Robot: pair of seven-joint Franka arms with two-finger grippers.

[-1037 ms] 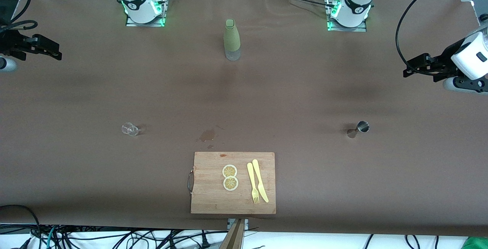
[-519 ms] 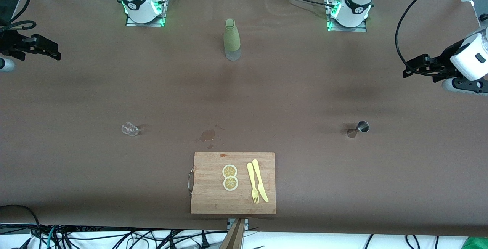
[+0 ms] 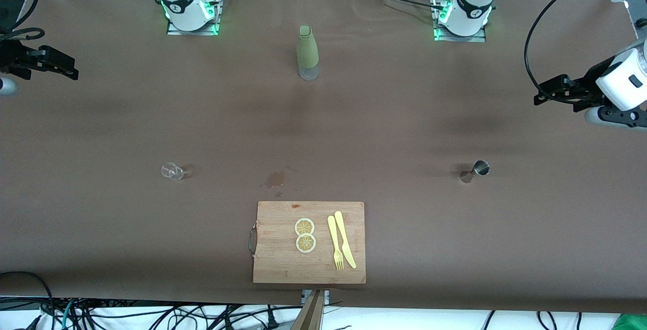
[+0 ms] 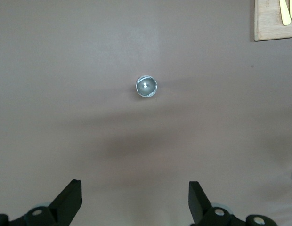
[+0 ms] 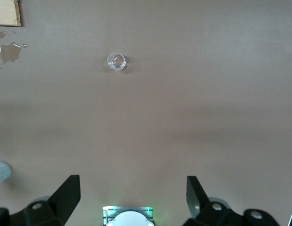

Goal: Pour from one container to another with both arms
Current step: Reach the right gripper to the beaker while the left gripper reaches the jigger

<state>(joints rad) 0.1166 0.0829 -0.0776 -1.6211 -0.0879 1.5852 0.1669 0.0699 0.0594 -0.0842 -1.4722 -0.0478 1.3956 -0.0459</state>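
A small clear glass (image 3: 173, 171) (image 5: 116, 61) stands toward the right arm's end of the table. A metal jigger cup (image 3: 480, 168) (image 4: 146, 86) stands toward the left arm's end. A green bottle (image 3: 307, 52) stands upright between the two arm bases. My left gripper (image 3: 540, 96) (image 4: 134, 200) hangs open and empty over the table's edge at the left arm's end. My right gripper (image 3: 74, 71) (image 5: 132, 193) hangs open and empty over the edge at the right arm's end. Both are well apart from every container.
A wooden cutting board (image 3: 275, 259) lies near the front edge with two lemon slices (image 3: 305, 235), a yellow fork (image 3: 335, 244) and a knife (image 3: 345, 239). A small wet spill (image 3: 274, 179) marks the cloth just farther back. Brown cloth covers the table.
The right gripper has drifted slightly outward toward its end of the table, and the left slightly toward the front. The containers have not moved.
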